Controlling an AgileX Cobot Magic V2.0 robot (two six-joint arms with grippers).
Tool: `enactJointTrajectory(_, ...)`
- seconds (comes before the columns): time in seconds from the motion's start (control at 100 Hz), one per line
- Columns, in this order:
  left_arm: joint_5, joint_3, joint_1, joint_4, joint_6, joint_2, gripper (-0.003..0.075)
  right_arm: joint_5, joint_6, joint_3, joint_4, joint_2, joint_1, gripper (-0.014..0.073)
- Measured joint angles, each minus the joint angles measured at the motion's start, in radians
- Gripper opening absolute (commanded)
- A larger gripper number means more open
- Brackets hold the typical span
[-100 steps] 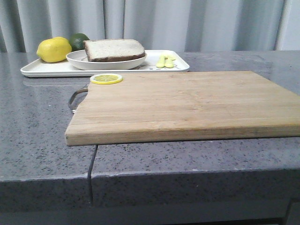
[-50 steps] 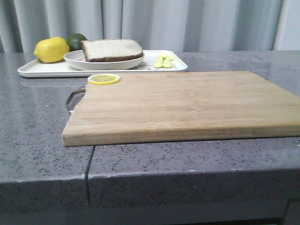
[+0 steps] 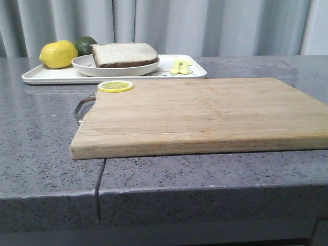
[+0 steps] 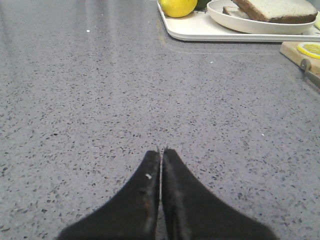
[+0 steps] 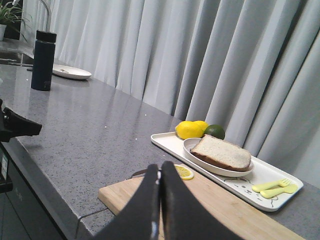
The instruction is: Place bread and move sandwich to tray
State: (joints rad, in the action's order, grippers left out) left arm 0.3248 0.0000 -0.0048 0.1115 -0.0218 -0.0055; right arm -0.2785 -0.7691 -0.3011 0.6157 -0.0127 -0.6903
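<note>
A sandwich lies on a round white plate standing on the white tray at the back left. My left gripper is shut and empty over bare grey counter, well short of the tray. My right gripper is shut and empty, raised above the near corner of the wooden cutting board. Neither gripper shows in the front view.
The cutting board fills the middle, with a lemon slice on its far left corner. The tray also holds a lemon, a lime and yellow cutlery. Far off stand a dark bottle and another plate.
The front view shifted slightly sideways and back again; nothing on the counter has moved.
</note>
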Motion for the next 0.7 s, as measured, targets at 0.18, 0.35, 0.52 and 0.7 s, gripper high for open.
enactJointTrajectory(0.18, 0.000, 0.001, 0.000, 0.000, 0.000, 0.000, -0.0020, 0.000, 0.000, 0.000, 0.000, 0.000, 0.000, -0.0062)
enactJointTrajectory(0.35, 0.000, 0.001, 0.000, 0.000, 0.000, 0.000, -0.0020, 0.000, 0.000, 0.000, 0.000, 0.000, 0.000, -0.0062)
enactJointTrajectory(0.52, 0.000, 0.001, 0.000, 0.000, 0.000, 0.000, -0.0020, 0.000, 0.000, 0.000, 0.000, 0.000, 0.000, -0.0062)
enactJointTrajectory(0.7, 0.000, 0.001, 0.000, 0.000, 0.000, 0.000, -0.0020, 0.010, 0.003, 0.002, 0.000, 0.000, 0.006, -0.0062)
